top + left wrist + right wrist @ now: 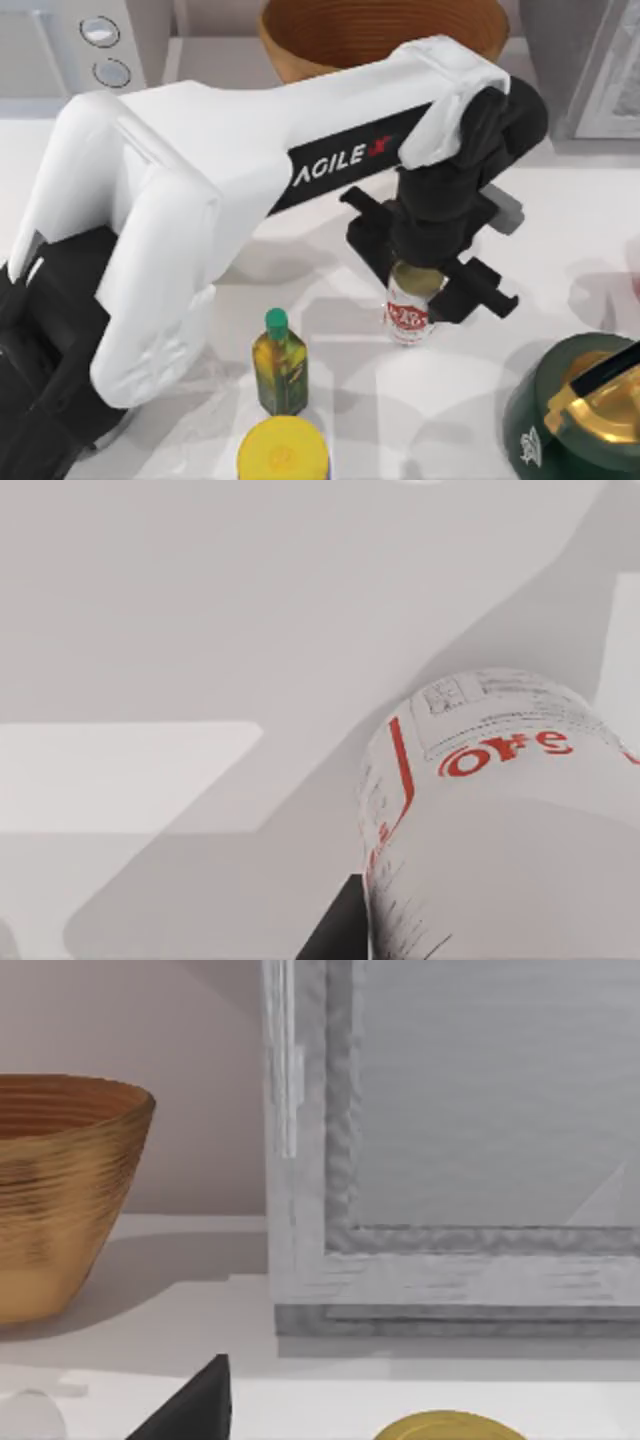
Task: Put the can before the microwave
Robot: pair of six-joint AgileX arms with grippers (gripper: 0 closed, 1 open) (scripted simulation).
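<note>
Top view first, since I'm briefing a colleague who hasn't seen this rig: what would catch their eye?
The big white left arm sweeps across the table, its left gripper down over the can near the middle. Behind sit a wooden bowl and the microwave at back left. A green-capped bottle stands in front.

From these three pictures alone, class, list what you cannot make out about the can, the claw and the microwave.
- Can: in the top view its top is hidden under the left claw.
- Left claw: whether its fingers press the can is masked by the wrist in the top view.
- Microwave: cut off by the top view's upper left edge, two dials showing.
- Can's label: cut off in the left wrist view.
</note>
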